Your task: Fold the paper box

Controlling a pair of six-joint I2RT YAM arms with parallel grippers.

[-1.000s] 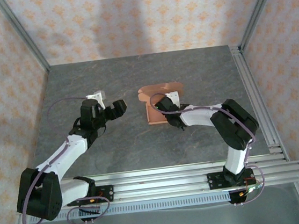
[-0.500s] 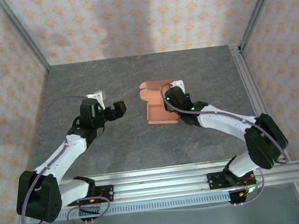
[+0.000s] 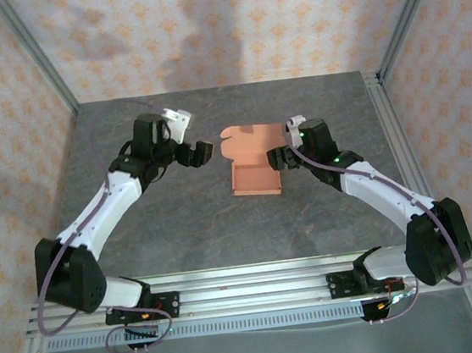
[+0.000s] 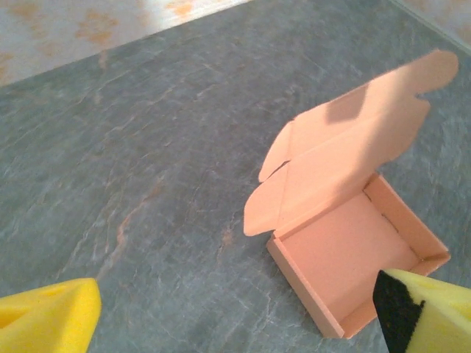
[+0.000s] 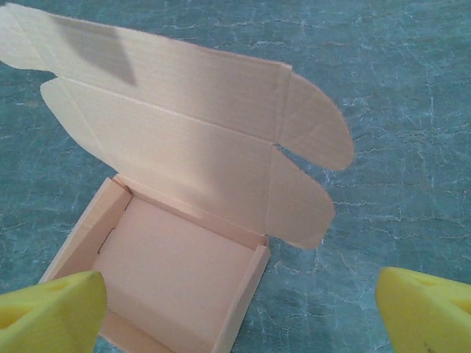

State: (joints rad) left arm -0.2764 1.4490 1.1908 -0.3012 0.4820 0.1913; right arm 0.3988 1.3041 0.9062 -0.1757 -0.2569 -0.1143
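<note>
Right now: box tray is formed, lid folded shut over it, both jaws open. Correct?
No. The lid is not shut: it stands open behind the tray, flaps unfolded, as the right wrist view shows. Tray formed, both jaws open: that part holds.

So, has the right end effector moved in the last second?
Yes. The right end effector backed off the paper box, mostly upward.

— What has been moved?
— The right gripper (image 3: pixel 281 156) has been taken off the paper box (image 3: pixel 256 178) and drawn upward, jaws spread.
— And the left gripper (image 3: pixel 203 153)?
— Carried farther back, nearer the box.
</note>
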